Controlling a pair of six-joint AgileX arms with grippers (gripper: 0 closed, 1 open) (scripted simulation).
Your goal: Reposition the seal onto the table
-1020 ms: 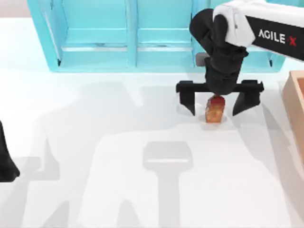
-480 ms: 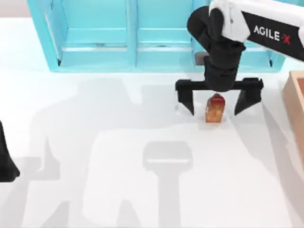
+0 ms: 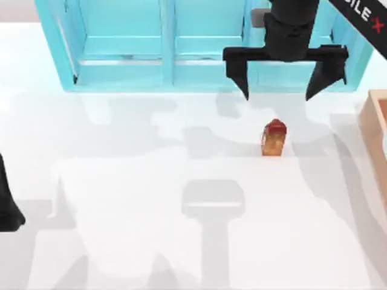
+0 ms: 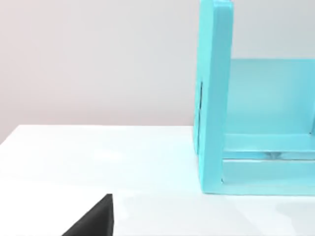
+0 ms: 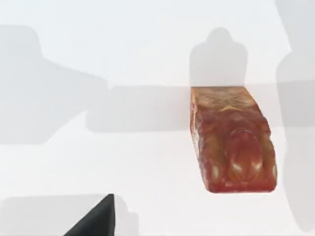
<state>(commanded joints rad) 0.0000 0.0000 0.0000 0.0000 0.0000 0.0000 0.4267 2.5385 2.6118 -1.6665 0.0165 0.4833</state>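
The seal (image 3: pixel 274 138), an orange-brown block with a dark red rounded top, stands upright on the white table (image 3: pixel 151 211) right of centre. My right gripper (image 3: pixel 285 95) hangs open above and behind it, in front of the turquoise shelf, with nothing between its fingers. The right wrist view looks down on the seal (image 5: pixel 232 140) standing alone on the table, apart from the fingers. My left arm (image 3: pixel 7 202) is parked at the table's left edge.
A turquoise shelf unit (image 3: pixel 169 42) with three compartments runs along the back of the table. A tan wooden box (image 3: pixel 375 130) sits at the right edge. The shelf's end wall (image 4: pixel 214 98) shows in the left wrist view.
My right gripper, open around the seal before, has risen and drawn back toward the shelf. The seal stays where it stood on the table.
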